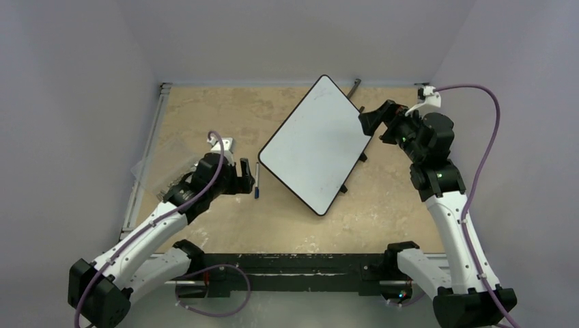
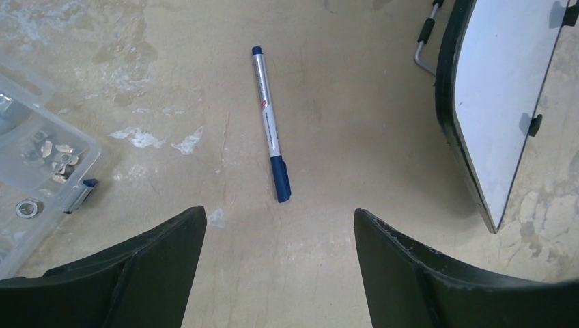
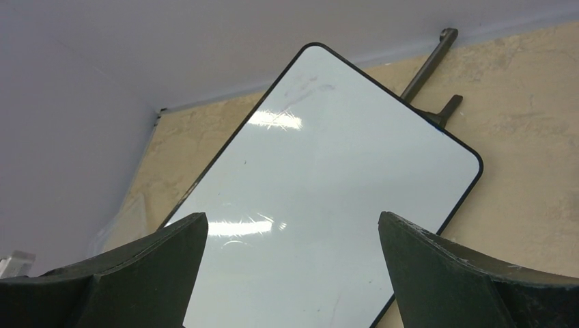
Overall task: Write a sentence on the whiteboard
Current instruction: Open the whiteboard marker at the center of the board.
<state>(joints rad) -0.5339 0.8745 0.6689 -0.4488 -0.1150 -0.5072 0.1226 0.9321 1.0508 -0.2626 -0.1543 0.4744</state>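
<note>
The whiteboard lies slanted on the tan table, right of centre, its white face showing only glare and faint smudges. No sentence is in view on it. A blue-capped silver marker lies flat on the table just left of the board. My left gripper is open right beside the marker, which lies just beyond the fingertips, untouched. The board's edge shows at the right of the left wrist view. My right gripper hovers open over the board's far right side, its fingers holding nothing.
A clear plastic box with small metal parts sits at the table's left side. A thin metal rod lies behind the board near the back wall. Grey walls close in on three sides.
</note>
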